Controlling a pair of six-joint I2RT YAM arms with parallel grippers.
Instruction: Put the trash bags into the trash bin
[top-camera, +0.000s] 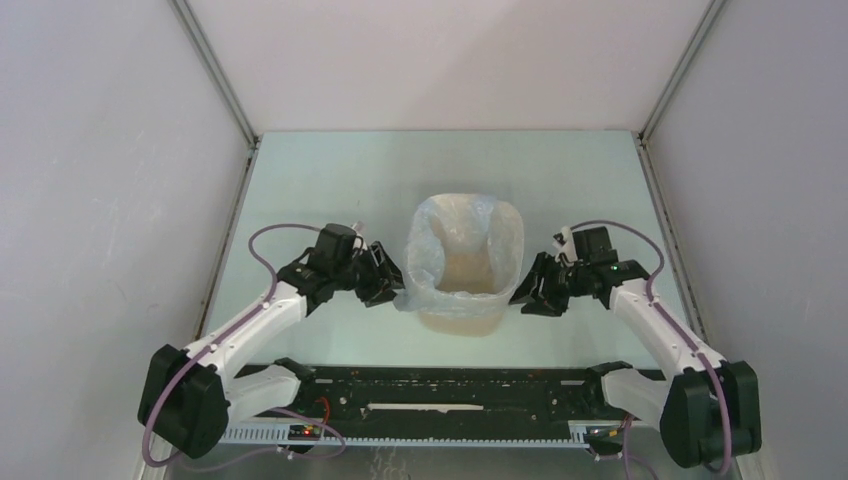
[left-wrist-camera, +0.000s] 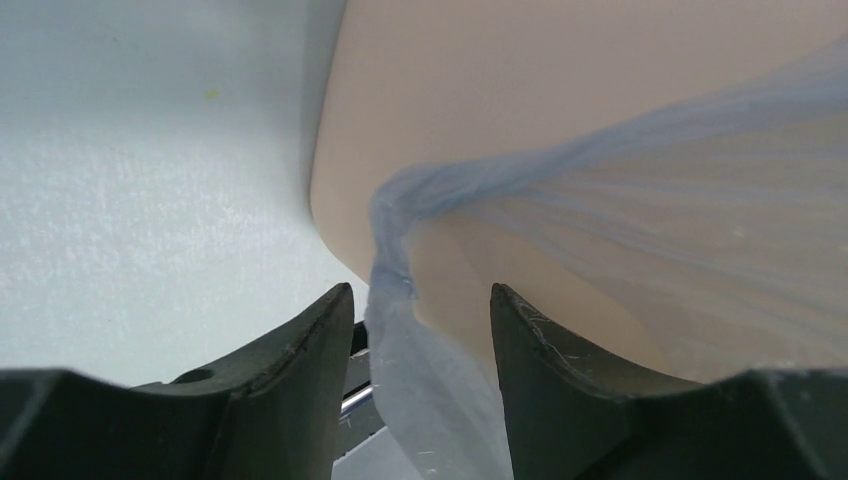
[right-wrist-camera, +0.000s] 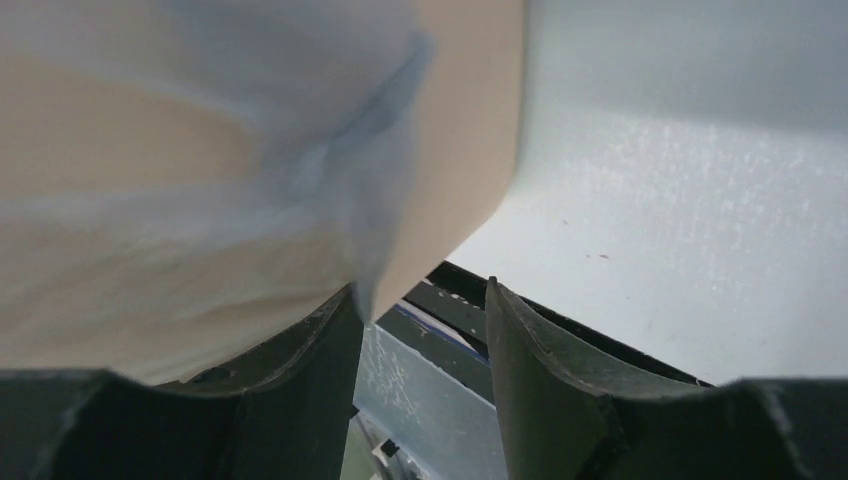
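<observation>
The beige trash bin (top-camera: 462, 318) stands upright mid-table. The pale blue-grey trash bag (top-camera: 427, 250) lines it, with its rim folded over the bin's mouth and hanging down the outside. My left gripper (top-camera: 388, 287) is at the bin's left side, jaws open. In the left wrist view a hanging flap of the bag (left-wrist-camera: 440, 390) lies loose between the open fingers of the gripper (left-wrist-camera: 420, 320), against the bin wall (left-wrist-camera: 500, 90). My right gripper (top-camera: 528, 290) is at the bin's right side, open. In the right wrist view the gripper (right-wrist-camera: 425, 320) is empty, and the bag's edge (right-wrist-camera: 370, 230) ends by its left finger, over the bin (right-wrist-camera: 470, 120).
A black rail (top-camera: 440, 385) runs along the near table edge between the arm bases. Grey enclosure walls (top-camera: 110, 200) stand close on both sides and at the back. The pale table top (top-camera: 330, 190) shows around the bin.
</observation>
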